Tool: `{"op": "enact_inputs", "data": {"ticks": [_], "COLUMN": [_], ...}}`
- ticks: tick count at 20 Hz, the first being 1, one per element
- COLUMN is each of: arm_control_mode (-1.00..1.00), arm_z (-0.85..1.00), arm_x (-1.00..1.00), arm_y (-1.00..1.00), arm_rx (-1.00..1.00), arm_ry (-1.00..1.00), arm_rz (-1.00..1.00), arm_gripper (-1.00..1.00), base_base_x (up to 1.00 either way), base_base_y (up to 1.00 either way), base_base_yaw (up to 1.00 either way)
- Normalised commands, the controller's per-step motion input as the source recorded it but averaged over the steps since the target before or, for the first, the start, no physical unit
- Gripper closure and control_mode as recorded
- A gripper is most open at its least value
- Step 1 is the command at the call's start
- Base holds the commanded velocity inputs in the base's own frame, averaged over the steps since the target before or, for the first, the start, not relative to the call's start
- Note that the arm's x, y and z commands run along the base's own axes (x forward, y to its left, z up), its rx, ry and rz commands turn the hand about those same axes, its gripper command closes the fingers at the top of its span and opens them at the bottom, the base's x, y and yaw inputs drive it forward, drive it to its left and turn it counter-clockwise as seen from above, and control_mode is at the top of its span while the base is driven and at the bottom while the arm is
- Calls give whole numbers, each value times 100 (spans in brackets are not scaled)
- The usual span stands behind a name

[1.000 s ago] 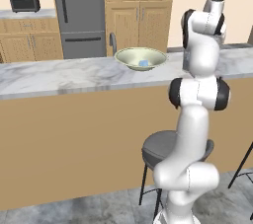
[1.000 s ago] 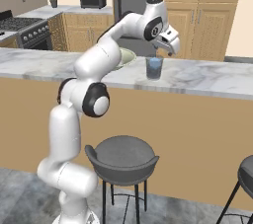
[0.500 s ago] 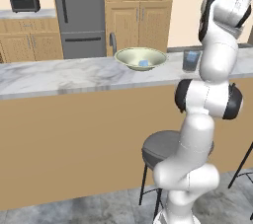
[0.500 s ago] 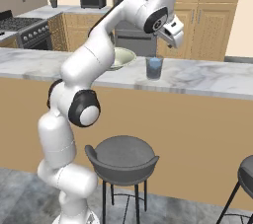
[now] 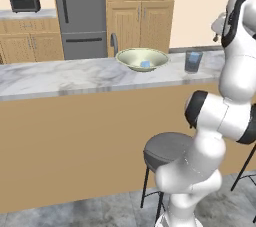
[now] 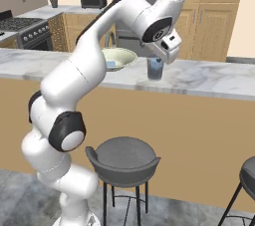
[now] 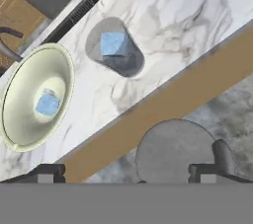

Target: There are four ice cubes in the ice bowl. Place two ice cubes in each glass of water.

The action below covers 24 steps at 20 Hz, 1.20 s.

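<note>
The pale yellow-green ice bowl [image 5: 131, 60] [image 6: 123, 57] [image 7: 24, 82] sits on the marble counter with a pale blue ice cube [image 5: 145, 64] [image 6: 110, 63] [image 7: 48, 104] lying in it. One grey glass of water [image 5: 193, 62] [image 6: 155, 68] [image 7: 118, 55] stands just to the bowl's right, with blue showing inside. My gripper [image 6: 166, 53] [image 5: 218, 25] [image 7: 126, 173] hangs high above the counter's front edge, near the glass. It is open, and its two fingertips [image 7: 47, 171] stand wide apart with nothing between them.
A grey round stool [image 5: 167, 148] [image 6: 124, 158] [image 7: 173, 151] stands in front of the counter [image 5: 60, 76] [image 6: 209, 78], below the hand. A dark faucet [image 5: 114, 43] rises behind the bowl. Fridge and wooden cabinets line the back wall.
The arm has reared up and drawn the hand back from just above the glass toward the counter's front edge. The gripper stays open. Bowl and glass have not moved.
</note>
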Motion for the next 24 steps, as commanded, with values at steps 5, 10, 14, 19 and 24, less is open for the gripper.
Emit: {"op": "enact_inputs", "data": {"ticks": [5,10,14,19,24], "arm_control_mode": [-100,-100,-100,-100,-100], "arm_z": [0,-5,-67,-78,-60], "arm_x": [-67,-48,-40,-22,0], "arm_y": [99,94,51,18,14], "arm_rx": [4,1,0,0,0], "arm_ry": [25,27,1,-3,0], "arm_rz": [24,25,22,19,16], "arm_gripper": [-100,-100,-100,-100,-100], "base_base_x": [0,0,0,0,0], "base_base_y": [0,0,0,0,0], "base_base_yaw": [0,0,0,0,0]}}
